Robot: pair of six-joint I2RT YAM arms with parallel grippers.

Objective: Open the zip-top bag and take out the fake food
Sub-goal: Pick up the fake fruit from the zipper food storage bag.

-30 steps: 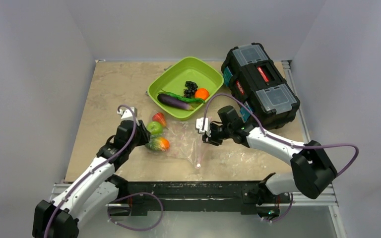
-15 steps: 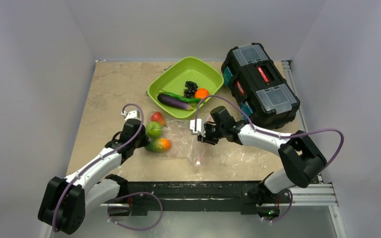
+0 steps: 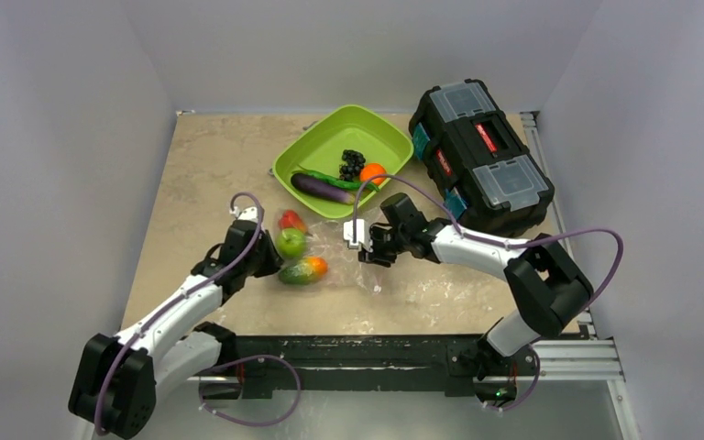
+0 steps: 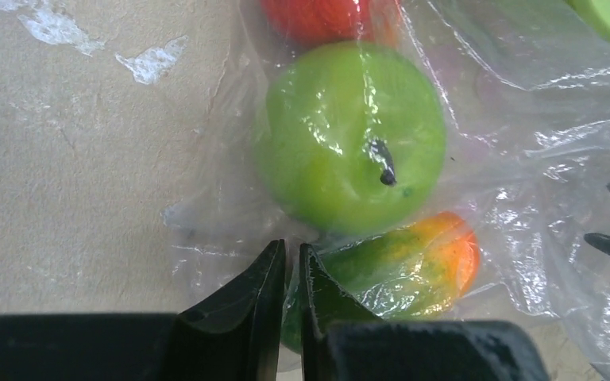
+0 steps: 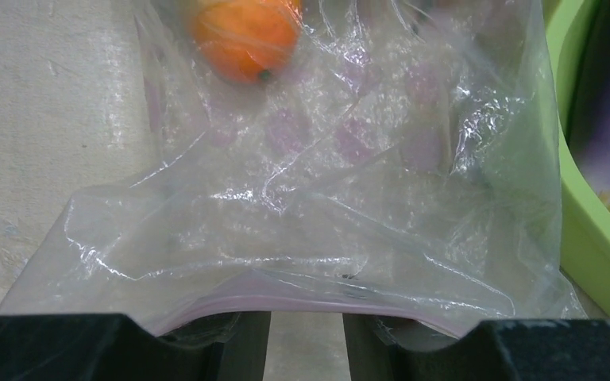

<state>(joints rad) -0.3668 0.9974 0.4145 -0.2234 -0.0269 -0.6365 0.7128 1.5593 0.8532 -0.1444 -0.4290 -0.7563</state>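
Zip-top bag (image 3: 339, 255), clear crinkly film, lies mid-table just near of the lime-green tray (image 3: 337, 136). Left gripper (image 4: 291, 254) is clenched on the film beside a glossy round green fruit (image 4: 349, 151). Right gripper (image 5: 306, 337) sits at the pink zip strip (image 5: 286, 298), its fingers apart; I cannot tell if it has a hold.

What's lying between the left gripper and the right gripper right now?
In the top view the zip-top bag spans from left gripper to right gripper, holding a green apple, a red fruit and a green-orange fruit near the left one.
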